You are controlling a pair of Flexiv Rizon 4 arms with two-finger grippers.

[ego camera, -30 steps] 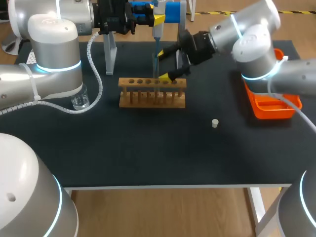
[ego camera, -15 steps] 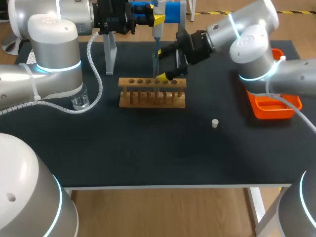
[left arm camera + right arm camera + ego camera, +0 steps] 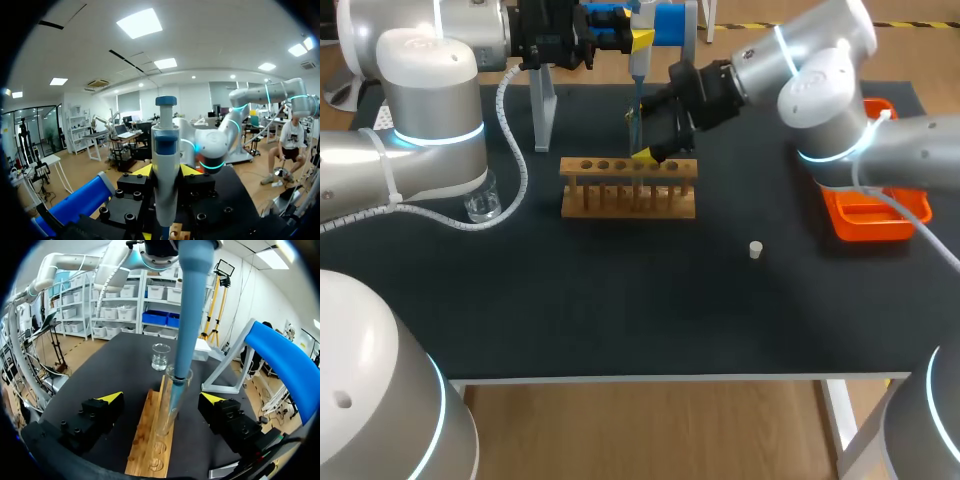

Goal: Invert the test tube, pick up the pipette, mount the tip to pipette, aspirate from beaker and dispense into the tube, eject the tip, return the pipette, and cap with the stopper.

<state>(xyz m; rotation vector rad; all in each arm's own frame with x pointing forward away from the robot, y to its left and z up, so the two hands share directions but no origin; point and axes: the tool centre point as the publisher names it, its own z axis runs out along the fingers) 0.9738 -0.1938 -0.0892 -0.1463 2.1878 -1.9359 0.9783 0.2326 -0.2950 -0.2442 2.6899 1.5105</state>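
1. Now, the pipette [image 3: 165,165] hangs upright over the wooden rack [image 3: 628,188], with the left jaws clamped on its barrel from both sides.
2. Its slim tip [image 3: 180,375] dips into the mouth of the test tube [image 3: 165,425], which stands in the rack.
3. The right jaws stand wide apart, one yellow pad on either side of the tube, touching nothing.
4. That tube looks like thin glass: light, stiff, slick and breakable. I'd take it mid-wall, just above the rack, with a gentle squeeze.
5. The pipette looks like rigid plastic and top-heavy, so the barrel grip seems right.
6. The beaker [image 3: 483,205] sits well off by the left arm. The stopper [image 3: 756,250] lies alone on the surface [image 3: 620,300], small and likely to roll.
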